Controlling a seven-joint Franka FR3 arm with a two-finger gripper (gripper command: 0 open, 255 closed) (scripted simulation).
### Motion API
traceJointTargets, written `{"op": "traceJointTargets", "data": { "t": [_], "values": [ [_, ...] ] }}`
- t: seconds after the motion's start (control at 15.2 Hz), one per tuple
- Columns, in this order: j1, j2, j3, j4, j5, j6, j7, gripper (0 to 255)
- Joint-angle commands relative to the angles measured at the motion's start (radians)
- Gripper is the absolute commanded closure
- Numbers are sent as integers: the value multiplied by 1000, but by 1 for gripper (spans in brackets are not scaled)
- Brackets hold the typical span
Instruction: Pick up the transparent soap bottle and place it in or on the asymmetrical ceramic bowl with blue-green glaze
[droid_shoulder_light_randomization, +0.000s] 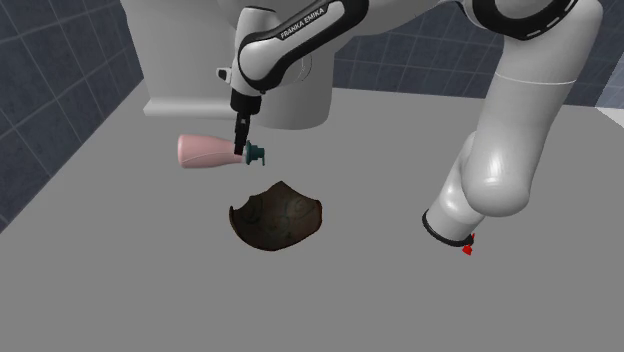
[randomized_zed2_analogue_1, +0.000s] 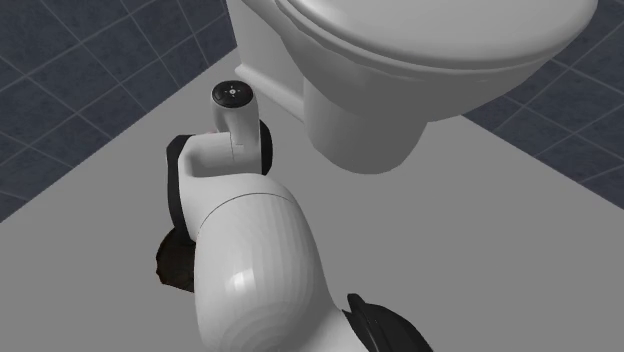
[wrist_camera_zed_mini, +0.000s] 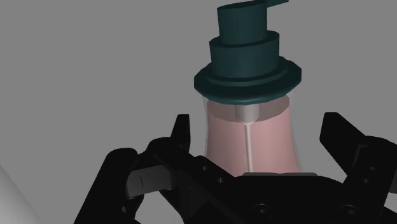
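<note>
surface: grey floor (droid_shoulder_light_randomization: 120, 300) | on it: pink soap bottle (droid_shoulder_light_randomization: 205, 152) on its side; dark brown bowl (droid_shoulder_light_randomization: 277, 218); white toilet (droid_shoulder_light_randomization: 300, 108)

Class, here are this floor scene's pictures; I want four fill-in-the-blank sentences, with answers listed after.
The soap bottle lies on its ___ on the grey floor. The liquid inside it is ___. The tool is ___, its fingers either side of the bottle without touching it. The bowl nearby looks dark ___.
Answers: side; pink; open; brown.
</note>
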Motion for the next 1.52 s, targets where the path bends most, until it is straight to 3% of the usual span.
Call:
{"op": "traceJointTargets", "data": {
  "t": [0.0,0.2,0.26,0.86,1.45],
  "values": [
    [0,1,0,-1,0,2,0,0],
    [0,1,0,-1,0,2,0,0],
    [0,1,0,-1,0,2,0,255],
    [0,1,0,-1,0,2,0,255],
    [-1,-61,-3,48,-11,-107,20,255]
  ]
}}
